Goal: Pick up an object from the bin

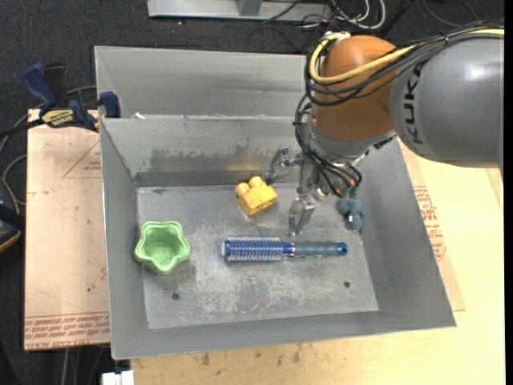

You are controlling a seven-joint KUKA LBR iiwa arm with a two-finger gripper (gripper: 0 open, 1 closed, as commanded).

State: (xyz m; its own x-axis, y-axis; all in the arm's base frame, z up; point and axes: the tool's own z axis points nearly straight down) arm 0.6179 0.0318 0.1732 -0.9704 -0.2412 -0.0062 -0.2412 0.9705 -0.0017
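**Bin pick, single arm: jaws parted and empty over mid-bin**

Jaws: parted, with nothing between them. The two metal fingers point down into the bin, one nearer the back wall and the other lower in the view. Whether the lower tip touches the floor cannot be told.

Item 1, yellow block: small, with a stud on top. It lies on the floor just to the view's left of the jaws, outside the gap between them.

Item 2, blue brush: long, with a bristled head toward the view's left and a slim handle toward the right. It lies flat across the middle of the floor, just below the lower finger.

Item 3, grey-blue piece: small, kind unclear. It sits near the foot of the right wall, close beside the wrist cables.

Item 4, green cup: flower-shaped and upright, mouth up. It stands at the floor's left side, well apart from the jaws.

Container, grey metal bin: sloping walls and a scuffed floor, with all four items lying singly and none heaped.

Robot: an orange wrist cover sits above the jaws, and the grey arm enters from the view's right
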